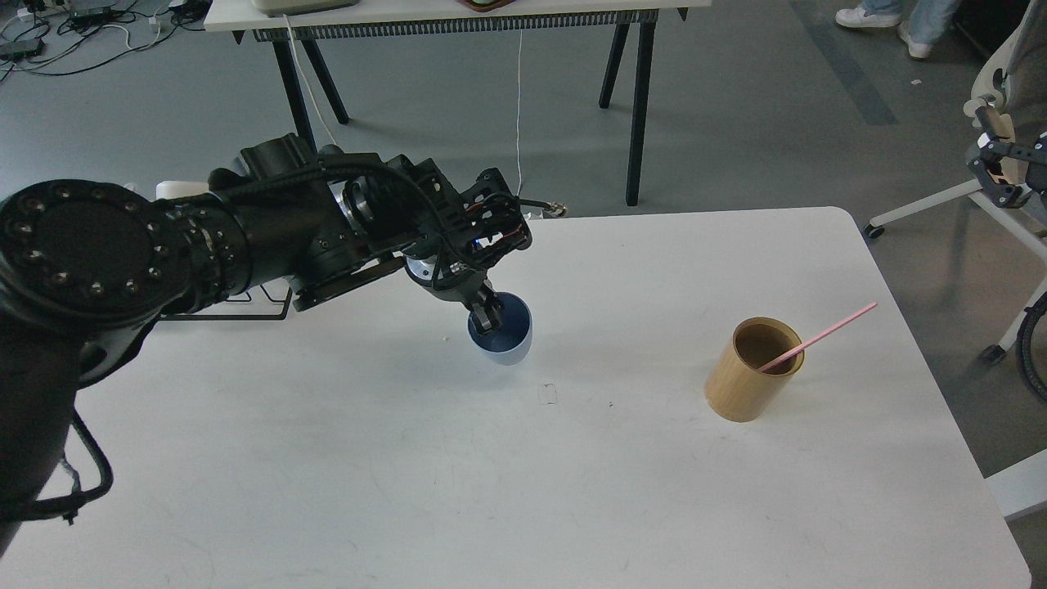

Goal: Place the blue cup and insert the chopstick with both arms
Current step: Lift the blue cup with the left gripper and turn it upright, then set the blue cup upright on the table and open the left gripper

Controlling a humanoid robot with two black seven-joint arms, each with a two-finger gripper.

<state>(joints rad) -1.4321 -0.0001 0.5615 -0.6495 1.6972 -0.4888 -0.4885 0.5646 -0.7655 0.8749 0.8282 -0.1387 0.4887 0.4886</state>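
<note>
The blue cup (505,342) is upright near the middle of the white table (523,491), mouth up, darker blue inside. My left gripper (486,315) reaches down from the left and is shut on the cup's near-left rim, one finger inside. Whether the cup's base touches the table I cannot tell. The pink chopstick (822,335) leans out to the right of the tan wooden cylinder holder (751,370), which stands to the right of the cup. My right gripper is partly in view at the far right edge.
A black wire rack (245,304) sits at the table's back left, mostly hidden behind my left arm. A second table (458,16) stands beyond on black legs. A chair base (965,196) and a person's feet are at the far right.
</note>
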